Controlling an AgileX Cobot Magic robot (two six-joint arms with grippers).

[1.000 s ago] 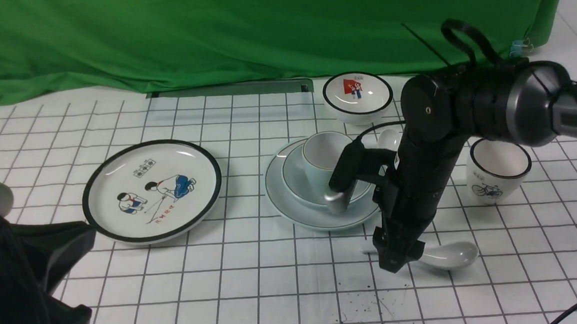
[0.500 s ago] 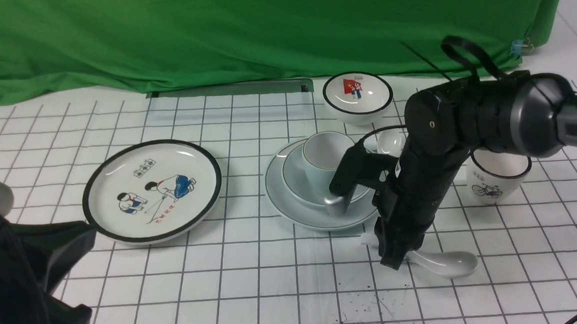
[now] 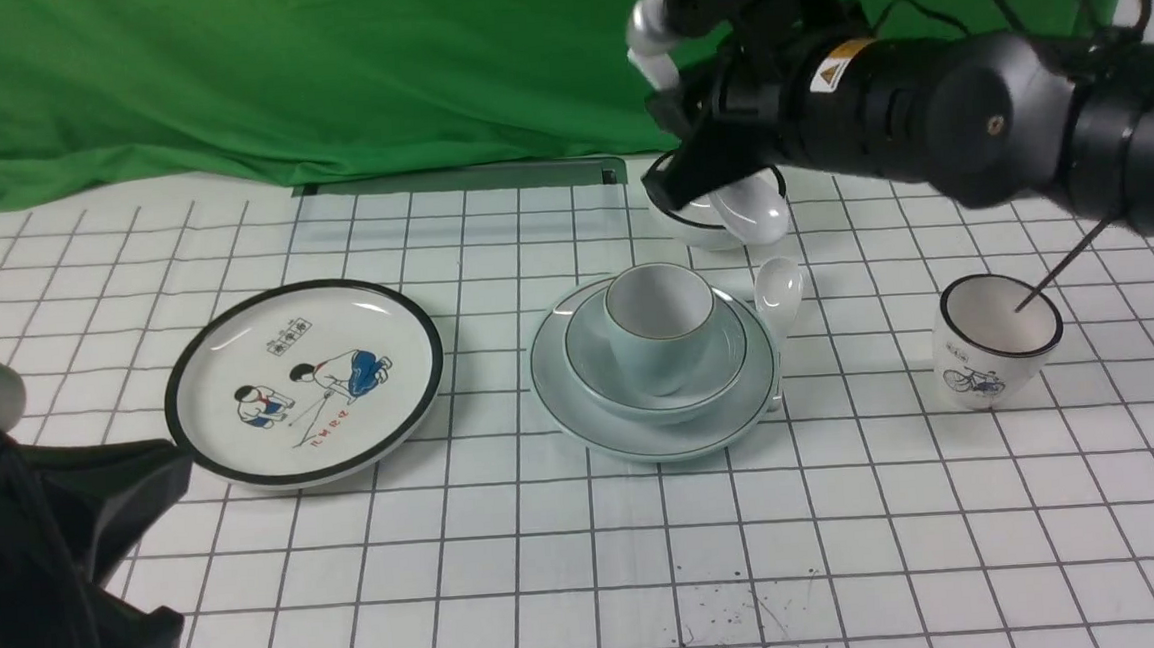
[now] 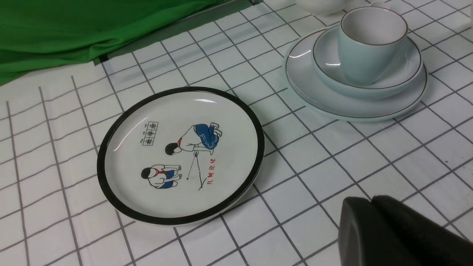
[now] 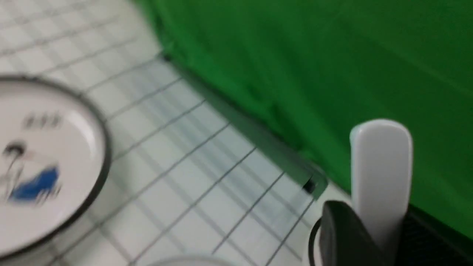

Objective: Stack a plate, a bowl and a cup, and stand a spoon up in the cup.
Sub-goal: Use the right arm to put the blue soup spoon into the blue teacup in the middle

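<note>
Aloft hangs a glossy, oval-scooped white spoon (image 3: 755, 211).

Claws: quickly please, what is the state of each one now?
Left claw: closed, holding nothing.
Right claw: closed on the white spoon, in the air.

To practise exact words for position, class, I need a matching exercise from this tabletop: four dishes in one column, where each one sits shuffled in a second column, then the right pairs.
Column one:
1. pale blue cup
2. pale blue-grey bowl
3. cartoon plate
4. bicycle cup

Column two:
A. resting on the plain plate
B. standing alone, to the robot's right of that plate
C. standing in the bowl
D. lying to the robot's left of that plate, with nothing on it

Pairs: 1-C, 2-A, 3-D, 4-B
</note>
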